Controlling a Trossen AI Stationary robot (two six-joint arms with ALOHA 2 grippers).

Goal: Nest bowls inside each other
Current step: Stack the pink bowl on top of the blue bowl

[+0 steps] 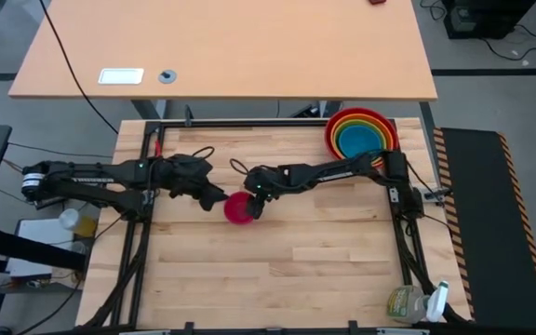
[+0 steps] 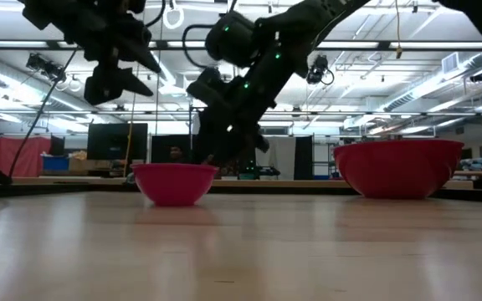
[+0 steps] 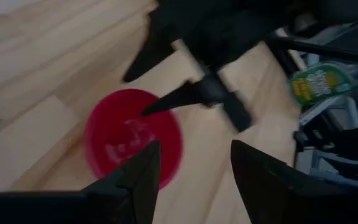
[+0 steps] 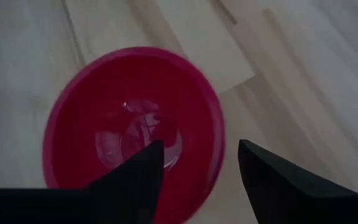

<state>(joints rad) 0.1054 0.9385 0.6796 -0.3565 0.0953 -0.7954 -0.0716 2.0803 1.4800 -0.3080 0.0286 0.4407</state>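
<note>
A small pink bowl (image 1: 240,208) stands upright on its base mid-table, also seen in the low view (image 2: 174,182). At the far right corner stands a nested stack (image 1: 361,132): a red bowl (image 2: 398,167) outermost, then orange, green and blue inside. My right gripper (image 4: 201,149) hangs open just above the pink bowl's right rim (image 4: 213,118), one finger over the hollow and one outside it. My left gripper (image 3: 196,149) is open and raised to the left of the pink bowl, with nothing between its fingers.
A green-labelled bottle (image 1: 408,302) stands at the near right corner by the black frame rail. Another bottle (image 1: 68,221) sits off the table's left side. Bare wood lies between the pink bowl and the stack, and toward the near edge.
</note>
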